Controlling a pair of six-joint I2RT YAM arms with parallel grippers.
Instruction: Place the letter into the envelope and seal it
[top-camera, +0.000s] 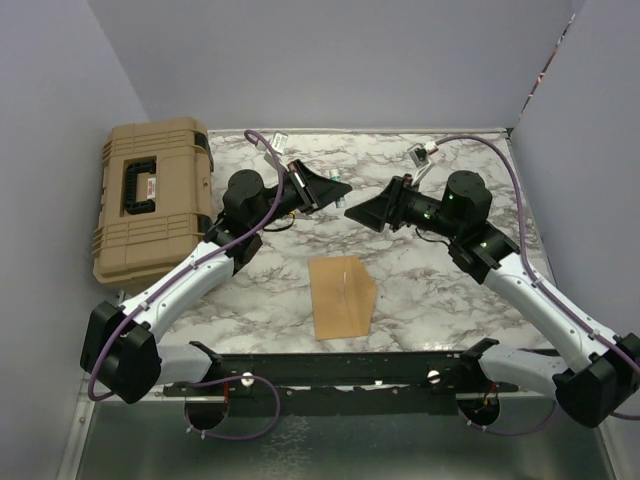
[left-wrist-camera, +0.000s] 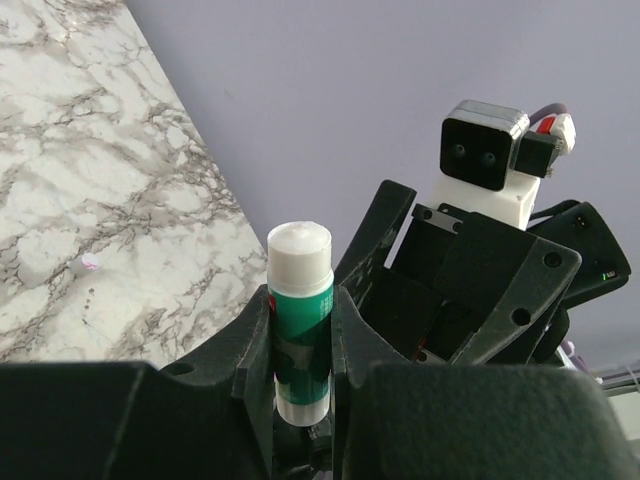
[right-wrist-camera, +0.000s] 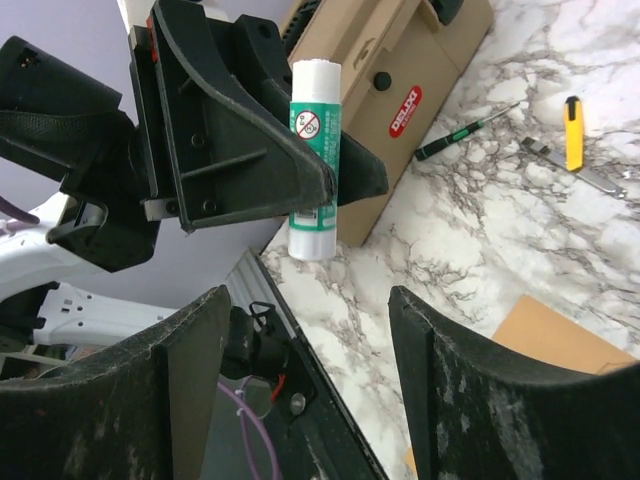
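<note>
We start with the marble table. A tan toolbox sits along its left edge. Both arms are raised over the middle of the table, towards the far edge, with their tips facing each other and close together.

The envelope lies flat near the near edge, about midway between the left and right edges. It shows as a single tan shape, so we cannot tell whether the letter is already inside it.

The left end effector is pinching a green-and-white glue stick around its body, holding it level. The right end effector is spread wide and empty, just in front of the stick.

In our judgement, the main risk is in the meeting of the two tips. If the right fingers close off-centre on the stick's end, they could twist it out of the narrow pinch, or the arms could knock together. A dropped stick could land on the paper and shift it.

The envelope is well apart from both end effectors. It lies below them and nearer the arm bases, and nothing is touching it.
</note>
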